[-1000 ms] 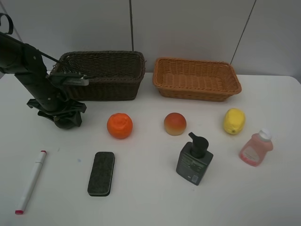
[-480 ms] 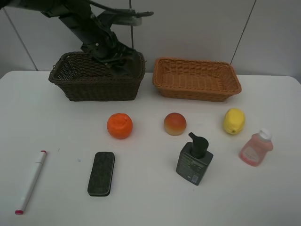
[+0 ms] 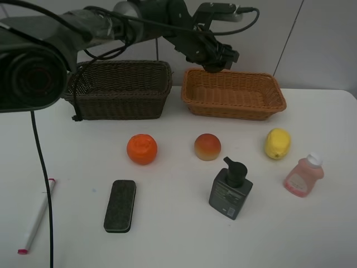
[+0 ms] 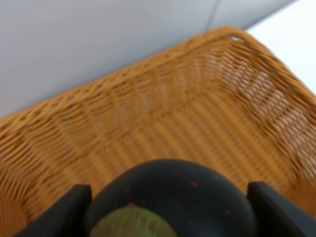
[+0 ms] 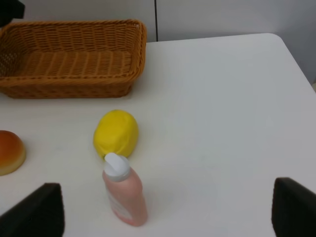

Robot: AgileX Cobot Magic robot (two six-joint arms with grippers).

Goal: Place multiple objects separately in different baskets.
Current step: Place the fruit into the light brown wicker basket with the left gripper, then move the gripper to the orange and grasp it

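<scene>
Mangosteen (image 4: 173, 190), dark and round with a green cap, sits between the two black fingers (image 4: 57, 215) of the left hand (image 4: 170, 210), which is clenched on it from both sides. The left wrist view shows the fruit hanging above the inside of the orange-tan basket (image 4: 148, 103), not touching its woven floor.

In the high view the left hand (image 3: 216, 58) is at the upper middle of the frame, over the back left corner of the orange-tan basket (image 3: 234, 111). The dark brown basket (image 3: 120, 106) stands just beside it to the left, and nothing can be seen inside it.

The right hand (image 5: 165, 211) is released, its fingers wide apart with nothing between them. It hangs above the counter (image 5: 222, 98), close to the pink bottle (image 5: 124, 197) and the lemon (image 5: 115, 133).

On the counter (image 3: 167, 240) the other objects lie apart from one another. The orange (image 3: 141, 149), the peach (image 3: 207, 147) and the lemon (image 3: 277, 143) make a row across the middle of the frame. Below them are the board eraser (image 3: 120, 205) at lower left of centre, the dark pump bottle (image 3: 230, 190) standing upright, and the pink bottle (image 3: 303, 176) at the right. The marker (image 3: 33, 223) lies at the lower left, partly crossed by a black cable (image 3: 43, 184).
</scene>
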